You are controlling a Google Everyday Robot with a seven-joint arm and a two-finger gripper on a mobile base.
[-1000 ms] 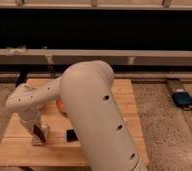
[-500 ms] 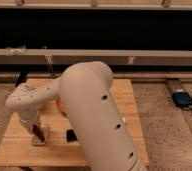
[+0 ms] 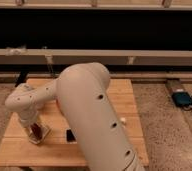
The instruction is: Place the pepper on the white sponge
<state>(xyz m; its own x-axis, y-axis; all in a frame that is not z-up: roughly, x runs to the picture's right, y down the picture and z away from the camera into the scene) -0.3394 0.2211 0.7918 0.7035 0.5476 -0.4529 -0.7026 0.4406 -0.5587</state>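
Jaws have opened, gripper low, pepper apparently within

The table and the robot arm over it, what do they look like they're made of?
The table looks like light, unpainted wood: pale tan with a matte, plank-like surface. The arm seems to be smooth off-white moulded plastic, going by its rounded glossy shell with small dark holes. The gripper sits low over the table's left front, with something dark red at its tip.
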